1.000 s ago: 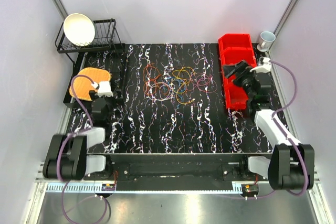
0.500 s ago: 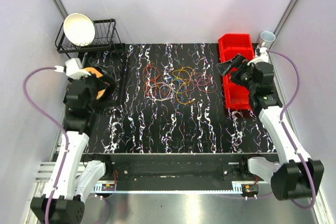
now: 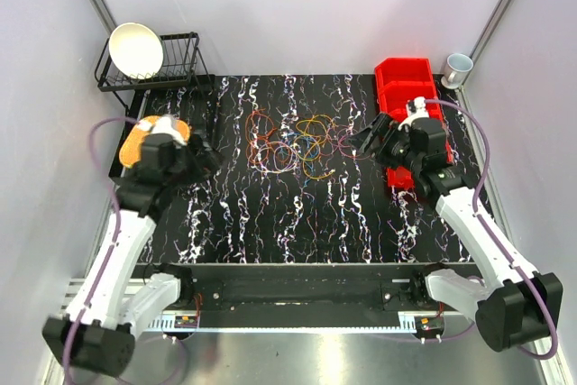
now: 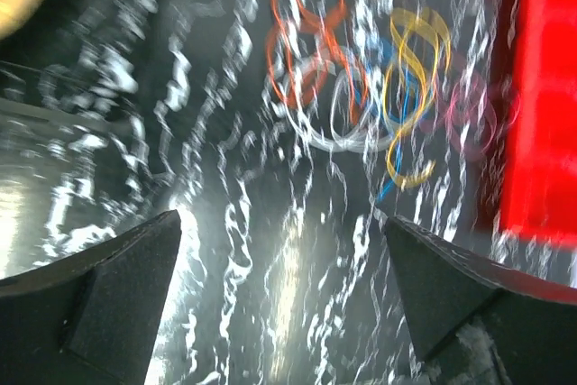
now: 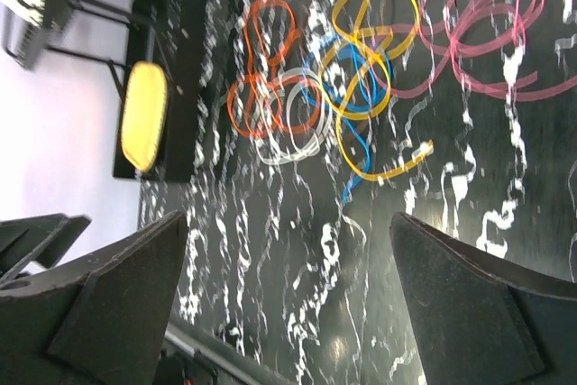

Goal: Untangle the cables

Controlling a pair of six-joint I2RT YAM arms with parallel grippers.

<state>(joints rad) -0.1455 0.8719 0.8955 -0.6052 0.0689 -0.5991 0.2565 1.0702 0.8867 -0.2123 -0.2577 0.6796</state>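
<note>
cables [image 3: 302,143]: tangled loops, far-centre of table [image 3: 270,223], nothing gripping them | left gripper [image 3: 207,158]: fingers spread, empty, left of pile | right gripper [image 3: 368,139]: spread, empty, just right of pile | why: probably flanking to pull loops apart | crossings: too blurred to tell
</note>
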